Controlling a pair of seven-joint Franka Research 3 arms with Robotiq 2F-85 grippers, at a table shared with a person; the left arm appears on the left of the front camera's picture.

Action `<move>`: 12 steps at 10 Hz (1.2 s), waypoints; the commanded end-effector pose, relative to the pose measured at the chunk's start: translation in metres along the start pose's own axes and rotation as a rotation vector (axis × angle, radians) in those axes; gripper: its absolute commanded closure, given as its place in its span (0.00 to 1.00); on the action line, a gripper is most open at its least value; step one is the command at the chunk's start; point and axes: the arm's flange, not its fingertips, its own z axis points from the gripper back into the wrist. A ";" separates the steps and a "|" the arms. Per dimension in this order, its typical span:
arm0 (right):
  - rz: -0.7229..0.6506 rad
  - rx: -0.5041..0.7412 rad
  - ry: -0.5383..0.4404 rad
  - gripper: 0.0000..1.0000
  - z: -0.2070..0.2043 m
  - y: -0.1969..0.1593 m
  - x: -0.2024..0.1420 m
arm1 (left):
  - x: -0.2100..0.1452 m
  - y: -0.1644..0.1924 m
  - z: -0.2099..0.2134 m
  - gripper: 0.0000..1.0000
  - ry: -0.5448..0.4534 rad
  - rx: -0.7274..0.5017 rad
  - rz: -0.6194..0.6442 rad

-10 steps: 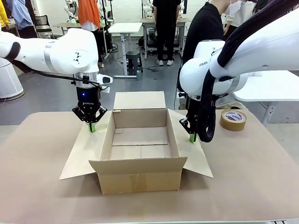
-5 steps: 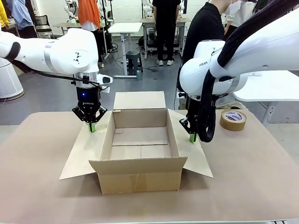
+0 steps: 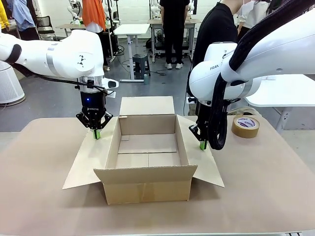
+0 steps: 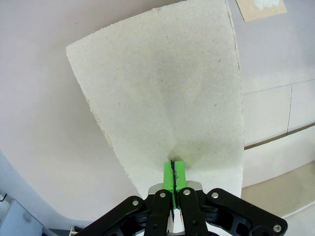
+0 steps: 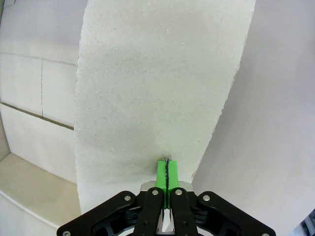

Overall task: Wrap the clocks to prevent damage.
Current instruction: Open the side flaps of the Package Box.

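**boxfan22:** Staring at a cardboard box [image 3: 147, 184], sitting open in the middle of the tan table [image 3: 39, 196]. Splaying both side flaps out and down toward the tabletop, holding the back flap [image 3: 147, 105] upright.

**tapeguy:** Clamping anything with the left gripper [image 3: 97, 133]?

**boxfan22:** Nope, clamping nothing. Pointing it straight down, squeezing the green pads [image 4: 168, 174] flat together with no gap, resting the tips on the left flap [image 3: 86, 164] toward its far end, just beside the box wall.

**tapeguy:** Mirroring that on the other side?

**boxfan22:** Pretty much. Hanging the right gripper [image 3: 202, 145] down over the right flap [image 3: 209, 169], pressing the jaws fully together on nothing, touching the tips to the cardboard just outside the right wall. Getting the same from both wrist cams: pads meeting in one thin seam against pale flap board.

**tapeguy:** Noticing anything else lying around?

**boxfan22:** Spotting a roll of brown packing tape [image 3: 245, 126], lying flat toward the table's far right, just past the right arm and well apart from the box.
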 end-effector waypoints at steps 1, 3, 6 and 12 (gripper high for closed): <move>-0.002 0.002 0.010 0.99 -0.002 0.000 -0.001 | 0.000 0.001 -0.001 1.00 0.004 0.004 -0.001; -0.002 0.002 0.010 0.99 -0.002 0.000 -0.001 | 0.000 0.001 -0.001 1.00 0.004 0.004 -0.001; -0.002 0.002 0.010 0.99 -0.002 0.000 -0.001 | 0.000 0.001 -0.001 1.00 0.004 0.004 -0.001; -0.002 0.002 0.010 0.99 -0.002 0.000 -0.001 | 0.000 0.001 -0.001 1.00 0.004 0.004 -0.001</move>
